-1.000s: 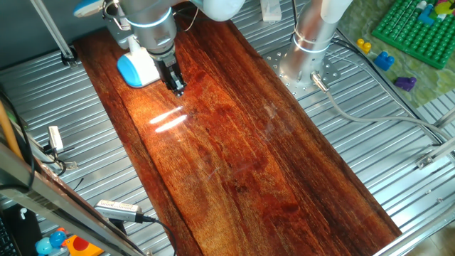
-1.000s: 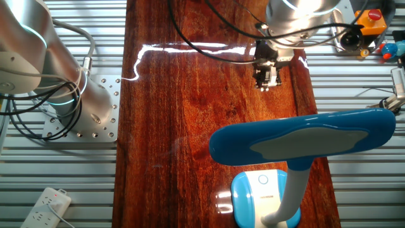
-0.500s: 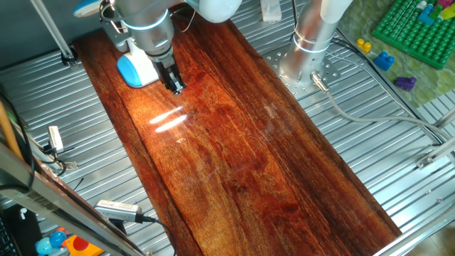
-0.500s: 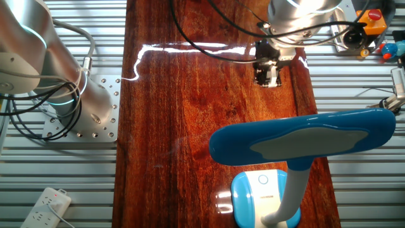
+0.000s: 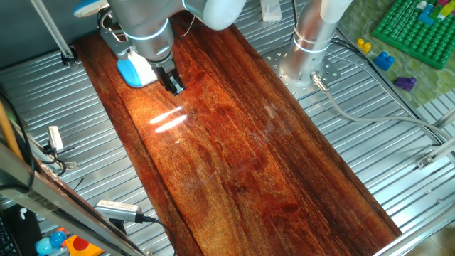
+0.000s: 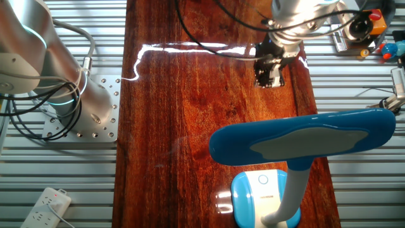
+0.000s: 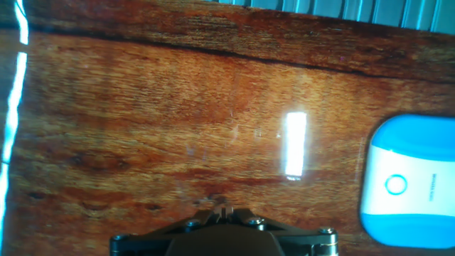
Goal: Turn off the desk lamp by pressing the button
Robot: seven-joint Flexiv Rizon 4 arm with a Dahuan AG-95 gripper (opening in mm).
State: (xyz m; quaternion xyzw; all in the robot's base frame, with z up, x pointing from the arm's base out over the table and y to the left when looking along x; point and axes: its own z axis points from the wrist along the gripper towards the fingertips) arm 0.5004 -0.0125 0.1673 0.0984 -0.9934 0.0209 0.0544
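The gripper [image 5: 175,87] hangs tip-down over a glossy, dark reddish wooden board [image 5: 249,163] with strong grain and bright streaks of reflected light; its dark metal fingers [image 6: 268,78] narrow to a point. In the hand view the fingertips appear to meet at a seam near the bottom edge [image 7: 222,210], so the fingers look closed on nothing, their tips well above the wood. The desk lamp [image 6: 297,142] stands just beside the gripper: in the hand view its rounded-square base [image 7: 411,185], sky-blue at the rim with a smooth white top panel, lies off to the right of the fingertips, apart from them, and a small ring-shaped button [image 7: 395,185] sits on that panel. From the other fixed view, a curved white stem rises from the base to a long, flat, glossy blue head with a pale grey panel on its top. Ribbed metal tabletop [image 5: 64,92] surrounds the board.
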